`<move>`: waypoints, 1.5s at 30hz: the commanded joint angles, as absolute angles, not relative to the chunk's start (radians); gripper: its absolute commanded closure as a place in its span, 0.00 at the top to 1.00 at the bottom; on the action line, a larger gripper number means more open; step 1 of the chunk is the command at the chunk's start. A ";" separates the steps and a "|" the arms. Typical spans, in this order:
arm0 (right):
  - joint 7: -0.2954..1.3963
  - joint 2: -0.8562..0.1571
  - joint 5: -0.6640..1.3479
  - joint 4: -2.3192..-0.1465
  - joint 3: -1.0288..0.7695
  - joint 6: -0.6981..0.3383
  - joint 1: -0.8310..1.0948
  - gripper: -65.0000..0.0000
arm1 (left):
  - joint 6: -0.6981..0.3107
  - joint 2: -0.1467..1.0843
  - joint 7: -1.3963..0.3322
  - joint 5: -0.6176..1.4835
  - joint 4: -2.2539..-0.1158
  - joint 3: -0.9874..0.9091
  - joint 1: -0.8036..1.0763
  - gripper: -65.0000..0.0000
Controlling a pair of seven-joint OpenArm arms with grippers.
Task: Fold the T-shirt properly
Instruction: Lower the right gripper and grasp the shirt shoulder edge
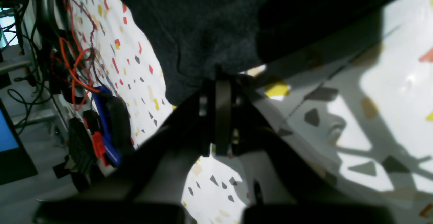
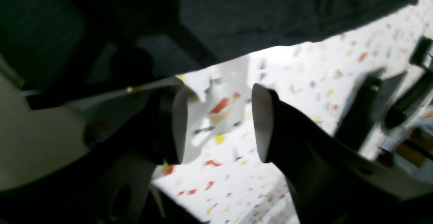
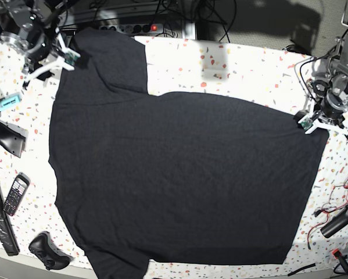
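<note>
The black T-shirt (image 3: 179, 174) lies spread flat over most of the speckled table (image 3: 249, 70), plain side up, one sleeve reaching to the far left. In the base view my left gripper (image 3: 306, 122) sits at the shirt's right corner. Seen from the left wrist, its fingers (image 1: 221, 115) are pressed together, their tips meeting the puckered cloth edge (image 1: 203, 48). My right gripper (image 3: 66, 58) hovers at the far-left sleeve. In the right wrist view it (image 2: 220, 126) stands open, nothing between its pads, with the shirt's edge (image 2: 270, 14) just beyond.
Left of the shirt lie a phone (image 3: 15, 195), a black controller (image 3: 46, 250), a blue marker (image 3: 8, 102) and black bars (image 3: 2, 136). Orange cables (image 3: 336, 212) and a black object (image 3: 339, 224) sit at the right edge. A power strip (image 3: 133, 26) runs along the back.
</note>
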State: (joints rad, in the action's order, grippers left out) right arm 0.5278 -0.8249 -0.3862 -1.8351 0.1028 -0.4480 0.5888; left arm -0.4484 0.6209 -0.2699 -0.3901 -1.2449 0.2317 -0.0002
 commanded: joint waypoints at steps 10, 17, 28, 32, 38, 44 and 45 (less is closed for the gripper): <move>0.548 -0.826 -0.393 -1.725 0.282 -0.403 0.382 0.45 | -0.487 0.627 -0.261 -0.376 -1.240 0.237 -0.003 0.00; 0.553 -0.790 -0.382 -1.726 0.283 -0.403 0.328 0.45 | -0.487 0.627 -0.261 -0.374 -1.240 0.237 -0.003 0.00; 0.724 -0.882 -0.323 -1.729 0.282 -0.384 0.386 0.45 | -0.487 0.627 -0.261 -0.373 -1.240 0.237 -0.002 0.00; 0.756 -0.970 -0.323 -1.746 0.281 -0.309 0.434 0.45 | -0.487 0.627 -0.261 -0.373 -1.240 0.237 -0.002 0.00; 0.782 -1.023 -0.322 -1.794 0.281 -0.305 0.436 0.45 | -0.487 0.626 -0.262 -0.348 -1.240 0.237 0.000 0.00; 0.806 -1.083 -0.322 -1.806 0.281 -0.301 0.435 0.45 | -0.487 0.626 -0.270 -0.347 -1.240 0.237 0.000 0.00; 0.806 -1.088 -0.327 -1.806 0.280 -0.278 0.435 0.45 | -0.487 0.626 -0.269 -0.347 -1.240 0.237 0.000 0.00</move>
